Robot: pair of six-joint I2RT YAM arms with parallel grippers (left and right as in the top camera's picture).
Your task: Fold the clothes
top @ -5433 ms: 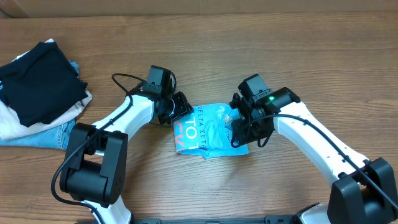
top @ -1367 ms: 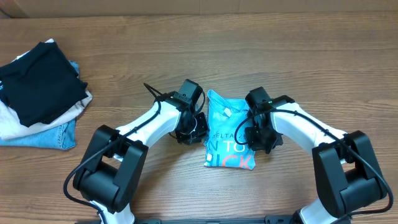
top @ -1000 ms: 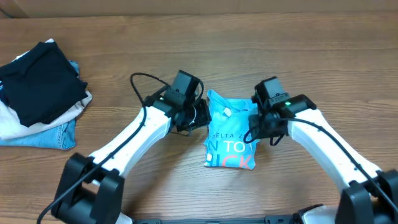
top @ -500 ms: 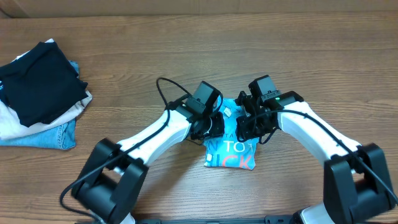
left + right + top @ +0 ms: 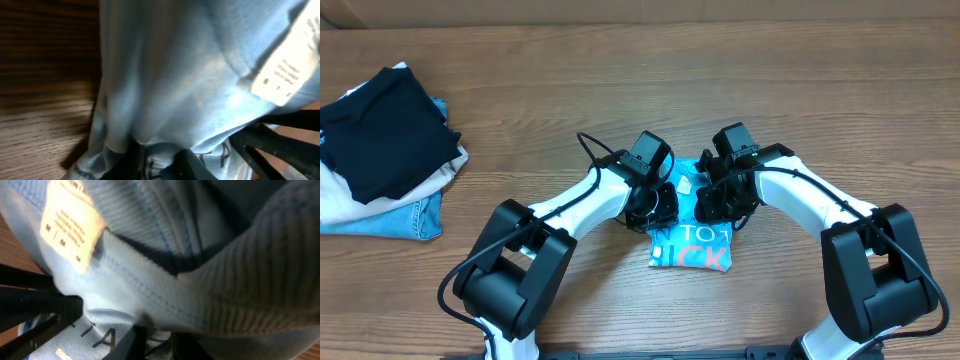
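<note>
Both arms have drawn inward over the last second, from beside the cloth to its far end. At far left on the table (image 5: 620, 70), a black garment (image 5: 380, 130) lies on jeans (image 5: 390, 218). Bent at the elbow, the left gripper (image 5: 655, 205) reaches in and pinches bunched fabric narrowly. The folded T-shirt (image 5: 695, 250) lies at table centre, long axis running near to far, collar label (image 5: 282, 75) at the far end and lettering nearest the robot. The right gripper (image 5: 715, 205) mirrors it, clamped narrowly on the collar.
</note>
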